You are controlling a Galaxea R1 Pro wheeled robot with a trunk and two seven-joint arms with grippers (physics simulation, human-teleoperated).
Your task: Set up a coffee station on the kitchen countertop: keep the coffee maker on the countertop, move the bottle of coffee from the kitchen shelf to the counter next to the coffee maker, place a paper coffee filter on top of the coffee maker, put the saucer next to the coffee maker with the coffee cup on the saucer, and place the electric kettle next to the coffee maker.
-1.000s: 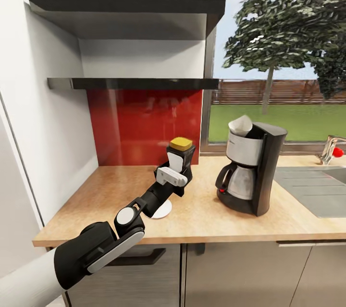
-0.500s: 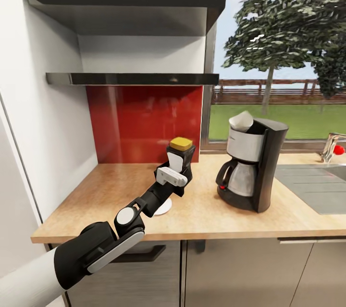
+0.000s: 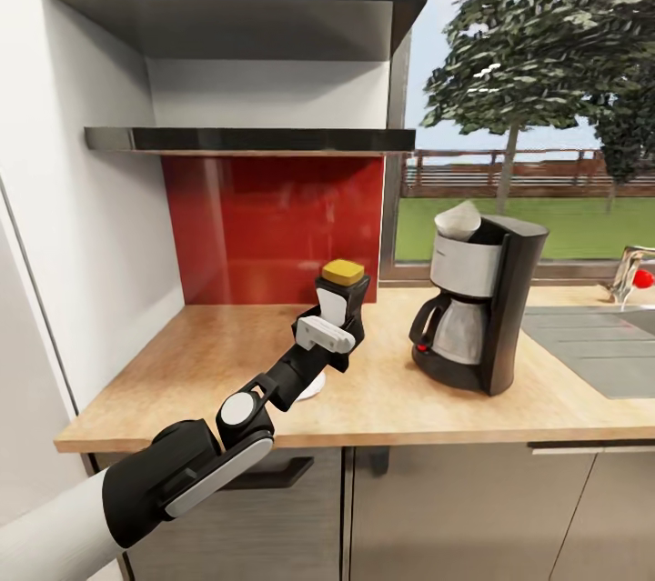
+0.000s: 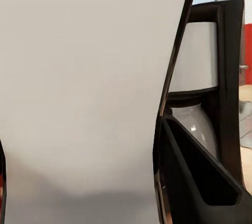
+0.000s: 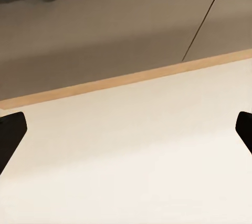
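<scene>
Countertop [image 3: 382, 399]: long light wood worktop over grey cabinet fronts, running from the white wall on the left to a steel sink [image 3: 591, 354] at the right edge.
Thick slab [image 3: 236, 8]: dark, high on the wall, above the shelf.
Shelf [image 3: 246, 139]: thin dark slab above a red backsplash [image 3: 273, 226]; seen almost edge-on, so its top surface cannot be judged.
Coffee maker [image 3: 482, 308]: upright on the countertop, right of centre, just left of the sink; silver filter basket, steel carafe with black handle facing left. In the left wrist view its basket and carafe [image 4: 197, 124] sit close behind the bottle.
Left arm [image 3: 182, 463]: reaches forward from lower left over the counter edge.
Left gripper [image 3: 335, 326]: clamped on the bottle, fingers either side of its body – held clear above the countertop.
Bottle [image 3: 343, 295]: dark, yellow-amber cap, upright in the left gripper, left of the coffee maker and apart from it. Its white label [image 4: 84, 92] covers most of the left wrist view.
Filter [image 3: 457, 222]: white paper cone seated in the top of the coffee maker, rim standing above the basket.
Saucer [image 3: 309, 390]: a white edge shows on the countertop under the left arm, mostly hidden.
Right gripper [image 5: 126, 134]: dark fingertips [image 5: 10, 134] at opposite edges of the right wrist view – spread wide, nothing between them, over a pale floor beside grey cabinet fronts.
</scene>
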